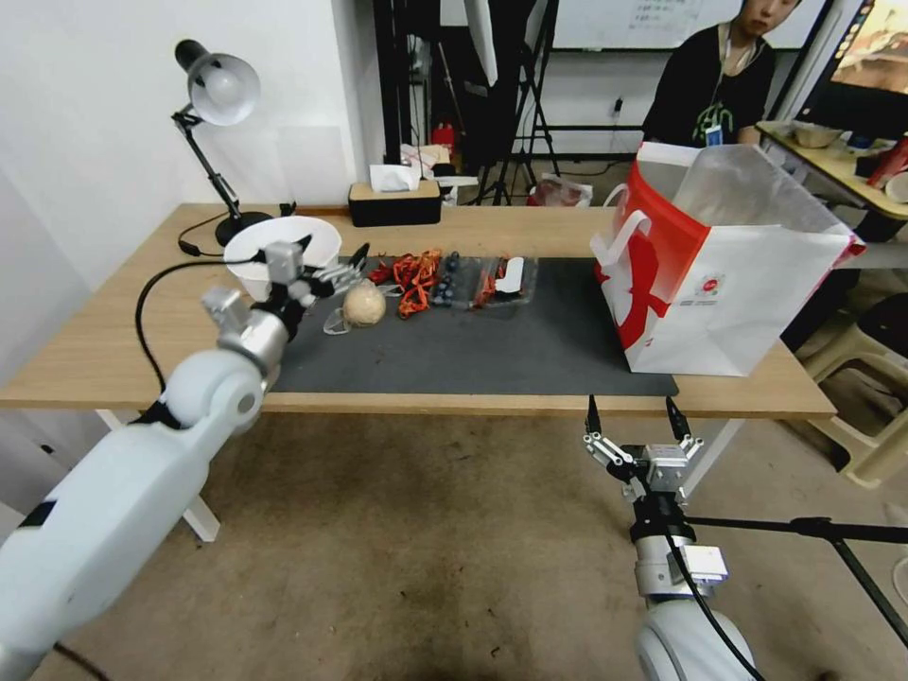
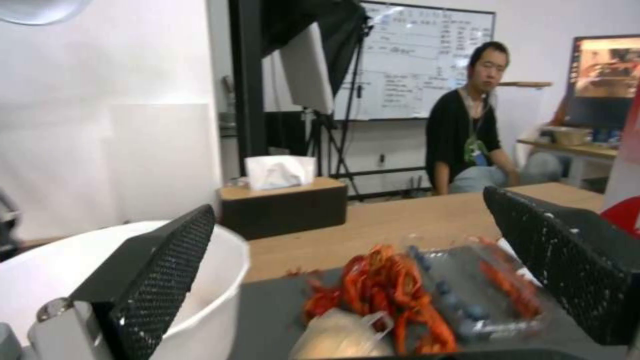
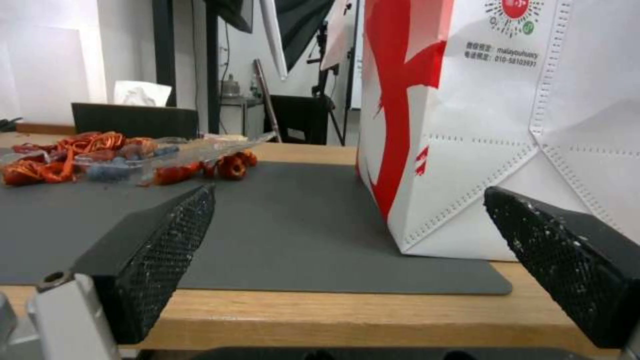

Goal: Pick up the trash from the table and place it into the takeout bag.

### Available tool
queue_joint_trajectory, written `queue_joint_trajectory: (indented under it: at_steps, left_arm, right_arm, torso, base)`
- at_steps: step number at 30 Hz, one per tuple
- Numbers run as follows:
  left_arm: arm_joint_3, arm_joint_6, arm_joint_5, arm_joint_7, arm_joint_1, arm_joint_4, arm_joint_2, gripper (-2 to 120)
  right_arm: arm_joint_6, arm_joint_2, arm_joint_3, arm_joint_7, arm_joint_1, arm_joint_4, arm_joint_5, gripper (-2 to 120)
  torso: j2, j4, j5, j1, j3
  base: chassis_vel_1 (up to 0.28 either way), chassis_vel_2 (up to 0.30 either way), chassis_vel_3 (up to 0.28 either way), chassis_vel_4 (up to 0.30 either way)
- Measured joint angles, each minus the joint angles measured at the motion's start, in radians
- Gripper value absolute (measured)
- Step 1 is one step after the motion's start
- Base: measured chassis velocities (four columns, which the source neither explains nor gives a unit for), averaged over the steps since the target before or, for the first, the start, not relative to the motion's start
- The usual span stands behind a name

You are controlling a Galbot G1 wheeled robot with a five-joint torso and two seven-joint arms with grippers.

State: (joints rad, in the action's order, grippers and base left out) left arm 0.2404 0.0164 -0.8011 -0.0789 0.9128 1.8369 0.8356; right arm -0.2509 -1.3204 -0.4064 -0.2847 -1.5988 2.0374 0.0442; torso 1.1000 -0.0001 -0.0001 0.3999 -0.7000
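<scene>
A tan ball in clear wrap (image 1: 363,305) (image 2: 340,334), one piece of the trash, lies on the dark mat (image 1: 473,352) of the light-wood table (image 1: 123,331). My left gripper (image 1: 331,259) (image 2: 347,207) hovers open above and to the left of it, beside the white bowl. The white and red takeout bag (image 1: 728,284) (image 3: 507,125) stands upright at the mat's right end, its mouth open. My right gripper (image 1: 632,407) (image 3: 350,195) hangs open a little above the table's front edge, facing the bag's base, with nothing between its fingers.
A large white plastic bowl (image 1: 281,248) (image 2: 220,300) sits at the mat's left end. Red shreds (image 1: 416,274) and a clear tray with blueberries (image 1: 478,281) lie mid-mat. A desk lamp (image 1: 219,90) and tissue box (image 1: 394,201) stand at the back. A tripod leg (image 1: 813,530) crosses the floor at right.
</scene>
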Motion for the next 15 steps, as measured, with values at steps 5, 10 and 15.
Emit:
queue_joint_trajectory:
  at_steps: [5, 10, 15]
  left_arm:
    - [0.09, -0.012, 0.058, 0.002, 0.129, 0.044, 0.024, 100]
    - [0.133, -0.03, 0.106, 0.003, 0.218, 0.06, 0.048, 100]
    - [0.184, -0.051, 0.15, 0.014, 0.317, 0.078, 0.083, 100]
  right_arm:
    - [-0.002, 0.0, 0.0, 0.0, -0.003, -0.001, -0.001, 100]
    - [-0.005, -0.003, -0.002, 0.0, -0.006, -0.001, -0.002, 100]
    - [-0.005, -0.007, 0.0, 0.0, -0.006, -0.001, -0.005, 100]
  torso:
    - [0.0, 0.0002, 0.0, 0.0, 0.0]
    - [0.0, 0.0, 0.0, 0.0, 0.0]
    - [0.0, 0.0, 0.0002, 0.0, 0.0]
  base:
    - [0.0, 0.0, 0.0, 0.0]
    - [0.0, 0.0, 0.0, 0.0]
    - [0.0, 0.0, 0.0, 0.0]
